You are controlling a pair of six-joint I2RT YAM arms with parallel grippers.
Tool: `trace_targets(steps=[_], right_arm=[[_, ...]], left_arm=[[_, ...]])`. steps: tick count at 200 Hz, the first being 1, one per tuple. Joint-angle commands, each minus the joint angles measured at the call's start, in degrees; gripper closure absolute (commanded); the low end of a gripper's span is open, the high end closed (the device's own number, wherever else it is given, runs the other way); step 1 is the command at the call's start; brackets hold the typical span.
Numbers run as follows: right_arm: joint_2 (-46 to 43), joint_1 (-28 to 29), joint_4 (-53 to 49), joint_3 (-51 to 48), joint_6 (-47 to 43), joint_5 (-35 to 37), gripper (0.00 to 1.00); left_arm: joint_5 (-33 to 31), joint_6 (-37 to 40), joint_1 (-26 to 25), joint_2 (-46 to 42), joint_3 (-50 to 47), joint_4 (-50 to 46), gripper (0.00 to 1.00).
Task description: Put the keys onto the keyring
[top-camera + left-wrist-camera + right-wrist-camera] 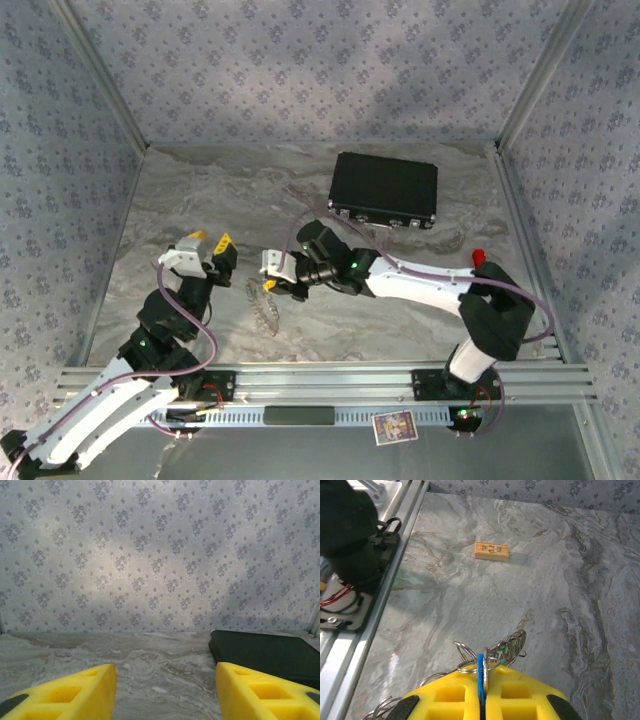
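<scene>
We see a grey, marble-patterned table (pixel 400 330) edged by an aluminium rail (pixel 330 380) along its near side. A black rectangular case (pixel 385 188) lies flat towards the far right. A small wooden block (pixel 491 551) lies apart on bare surface, and loops of the keyring (pixel 264 303) seem to trail onto the middle.

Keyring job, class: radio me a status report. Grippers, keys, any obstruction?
Left gripper open, empty. Right gripper shut on blue key, keyring bunched at its fingers. Wooden block lies apart, not obstructing.
</scene>
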Motion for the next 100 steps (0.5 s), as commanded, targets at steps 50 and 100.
trace_targets(steps=[50,100], right_arm=[[0.69,-3.7,-6.91,-1.9,-4.47,6.15,0.93],[-0.51,-6.83,-22.84,-3.71,-12.98,11.89,0.92]], left_arm=[[-0.74,-5.38,3.09,-0.51,-0.44,-3.83,0.44],[0.13,-7.78,4.41,0.83,-3.86,-3.37,0.45]])
